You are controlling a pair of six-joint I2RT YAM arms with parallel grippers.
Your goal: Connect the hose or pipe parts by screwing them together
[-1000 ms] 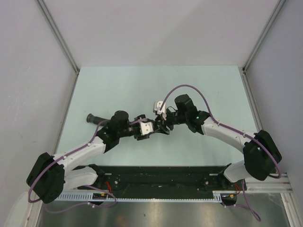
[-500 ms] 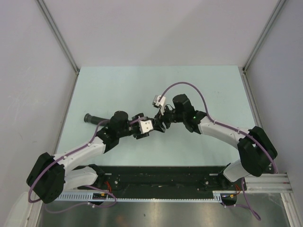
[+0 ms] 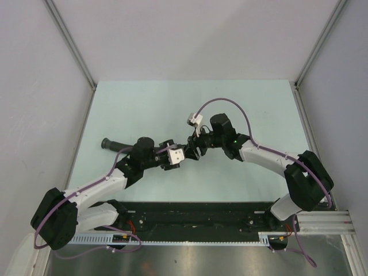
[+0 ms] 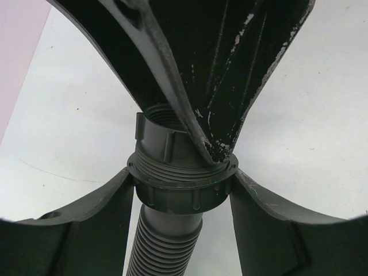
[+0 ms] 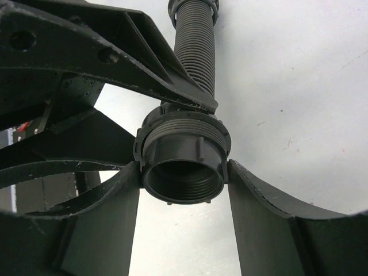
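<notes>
Hose (image 4: 164, 253) over the middle of the table (image 3: 144, 109), ring nut (image 5: 181, 146) seated against its collared end.
Left gripper (image 4: 181, 178) is clamped on the hose's wide collar; right gripper (image 5: 184, 167) is clamped on the ring nut just beyond it.

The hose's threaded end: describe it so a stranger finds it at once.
Look to the middle of the pale green table. There the left claw and the right claw both clamp the threaded end. Unlike the narrow ribbed hose trailing from it, it is a wider collar with a notched ring and an open, threaded mouth.
</notes>
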